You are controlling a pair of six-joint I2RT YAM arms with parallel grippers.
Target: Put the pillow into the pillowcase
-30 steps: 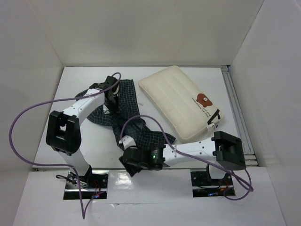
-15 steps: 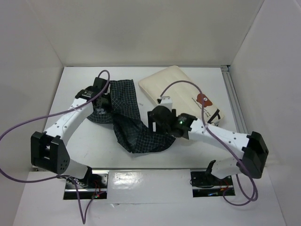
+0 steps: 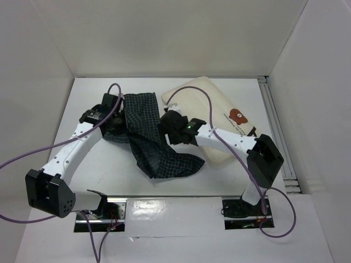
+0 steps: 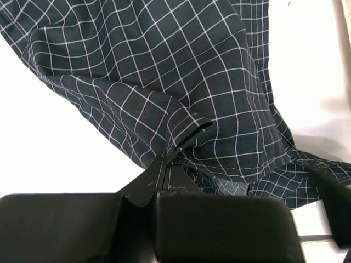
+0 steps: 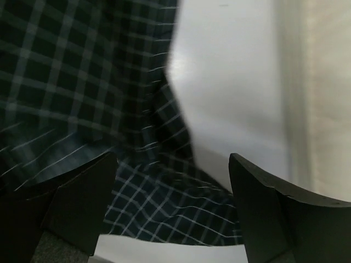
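The navy grid-check pillowcase lies crumpled in a diagonal band at the table's middle. The cream pillow with the brown bear print lies at the back right, its left part hidden by the right arm. My left gripper is shut on a fold of the pillowcase at its left edge, the jaws pinched together. My right gripper is open and empty over the gap between pillowcase and pillow; its fingers straddle the checked cloth, with the pillow's edge at the right.
White walls enclose the table on three sides. A metal rail runs along the right edge. Purple cables loop from both arms, one arching over the pillow.
My right arm has swung from the front edge up and slightly right to the pillowcase's right edge beside the pillow. My left gripper has drawn its fold of cloth a little back and left.
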